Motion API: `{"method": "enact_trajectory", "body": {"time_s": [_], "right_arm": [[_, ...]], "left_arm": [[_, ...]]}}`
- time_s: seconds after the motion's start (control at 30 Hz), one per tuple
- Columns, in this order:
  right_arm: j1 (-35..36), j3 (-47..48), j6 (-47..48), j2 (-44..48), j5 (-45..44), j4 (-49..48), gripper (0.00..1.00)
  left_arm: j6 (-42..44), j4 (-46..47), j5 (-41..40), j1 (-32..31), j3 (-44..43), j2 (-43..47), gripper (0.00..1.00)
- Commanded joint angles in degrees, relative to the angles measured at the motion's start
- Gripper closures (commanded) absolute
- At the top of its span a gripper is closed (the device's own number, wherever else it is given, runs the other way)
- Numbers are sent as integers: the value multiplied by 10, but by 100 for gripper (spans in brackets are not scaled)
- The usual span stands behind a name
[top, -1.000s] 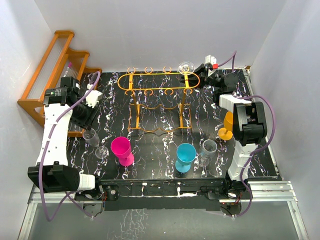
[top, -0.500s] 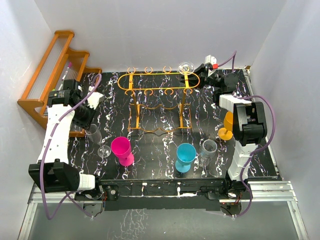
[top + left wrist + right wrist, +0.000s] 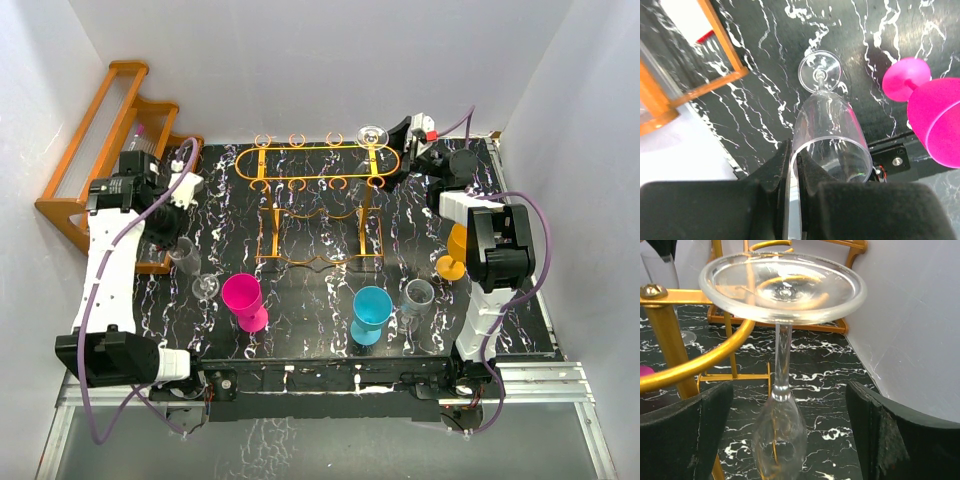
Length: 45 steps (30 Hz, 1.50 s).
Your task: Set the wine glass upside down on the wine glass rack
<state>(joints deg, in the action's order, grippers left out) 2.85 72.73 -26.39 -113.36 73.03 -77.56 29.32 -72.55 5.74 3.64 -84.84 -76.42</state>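
Spreads the right pincer (image 3: 789, 395) wide around the wine glass (image 3: 782, 360), touching neither side. Shows it hanging upside down between the fingers (image 3: 685, 430), foot resting on the wine glass rack (image 3: 671, 335) above. Clamps the left pincer (image 3: 795, 160) on the rim of a second glass (image 3: 832, 130), stem pointing past the fingertips toward the desk (image 3: 765, 40).

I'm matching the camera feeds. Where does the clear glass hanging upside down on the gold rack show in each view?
Top external: the hanging glass sits back right, at the right end of the wine glass rack.
Left wrist: not in it.
Right wrist: centre, foot up, between the fingers of the open right tool.
Shared by all: the black marbled table.
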Motion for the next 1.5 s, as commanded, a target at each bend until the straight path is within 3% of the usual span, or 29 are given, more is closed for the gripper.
{"method": "enact_trajectory", "body": {"time_s": [0.0, 0.33, 0.5, 0.77, 0.9, 1.07, 1.17, 1.23, 1.3, 1.33, 1.4, 1.47], "right_arm": [[-9, -8, 9, 31, -18, -42, 2], [-26, -38, -19, 47, -83, -96, 2], [-57, -101, 16, 92, -201, -70, 2], [-59, -101, 216, 215, -430, 293, 2], [-58, -91, 222, 256, -566, 384, 2], [-52, -13, 197, 322, -684, 555, 2], [-40, 83, 186, 352, -696, 715, 2], [-34, 110, 188, 380, -614, 738, 2], [-33, 117, 129, 413, -550, 712, 2], [-33, 97, 29, 432, -529, 661, 2], [-32, 33, -162, 453, -446, 479, 2], [29, -31, -325, 451, -434, 309, 2]], "left_arm": [[-10, -23, 10, 3, -80, 3, 100], [-30, 10, 6, 3, -245, -17, 100], [-27, 155, 2, 3, -257, 21, 100], [-27, 417, -7, 3, -223, 86, 100], [-44, 569, 21, 3, -143, 140, 100], [-124, 679, 86, 3, -64, 190, 100], [-179, 782, 115, 3, 13, 237, 100], [-217, 807, 134, 3, 28, 247, 100], [-260, 831, 141, 3, 39, 249, 100], [-283, 848, 143, 3, 49, 251, 100], [-333, 878, 143, 3, 62, 254, 100], [-390, 906, 143, 2, 78, 256, 100]]}}
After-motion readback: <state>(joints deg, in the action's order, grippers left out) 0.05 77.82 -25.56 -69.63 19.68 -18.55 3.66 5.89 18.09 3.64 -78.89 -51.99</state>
